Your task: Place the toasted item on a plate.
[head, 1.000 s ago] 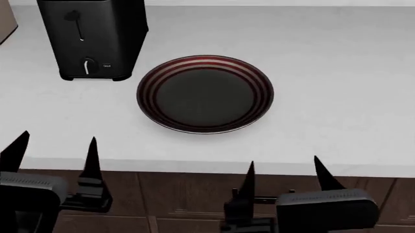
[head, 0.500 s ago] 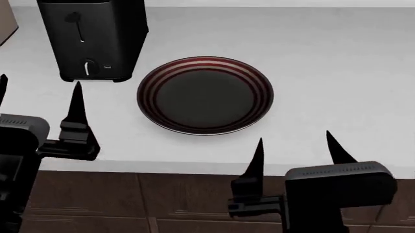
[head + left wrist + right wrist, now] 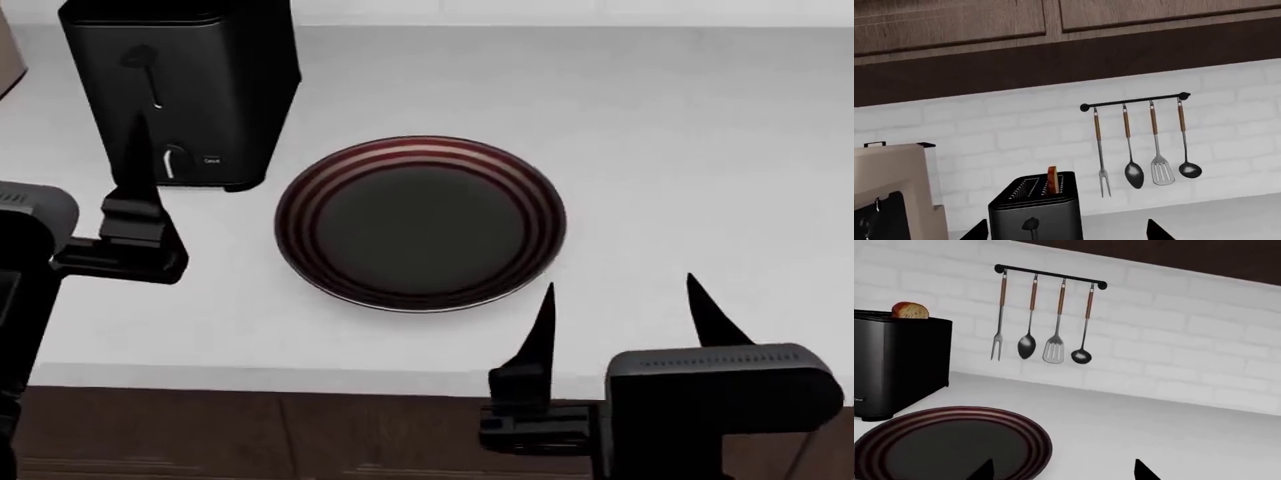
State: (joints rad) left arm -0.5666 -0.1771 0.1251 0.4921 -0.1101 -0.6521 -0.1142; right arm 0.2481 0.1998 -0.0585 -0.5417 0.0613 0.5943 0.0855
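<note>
Your toast [image 3: 910, 310] is standing in a slot of the black toaster [image 3: 180, 90] at the upper left of the head view, only its rounded brown top poking above the lid, so the step in hand looks like the reach to pull it out. Your left claw [image 3: 80, 200] sits in front of the toaster at the left edge of the frame; one finger shows against the toaster's face, the other is out of sight, so I cannot tell how wide it stands, though nothing appears to be in it. Bring it up above the slot, line the fingers across the slice's flat faces, and lift straight up so the crust does not catch the slot edge. Your right claw [image 3: 621, 325] hangs at the lower right, spread wide and empty, just in front of the striped plate [image 3: 300, 190], which lies bare at the frame's centre, just right of the toaster. The bench [image 3: 694, 150] is plain white; behind it runs white brick with a utensil rail [image 3: 1051, 277] under dark wood cabinets [image 3: 987, 25].
</note>
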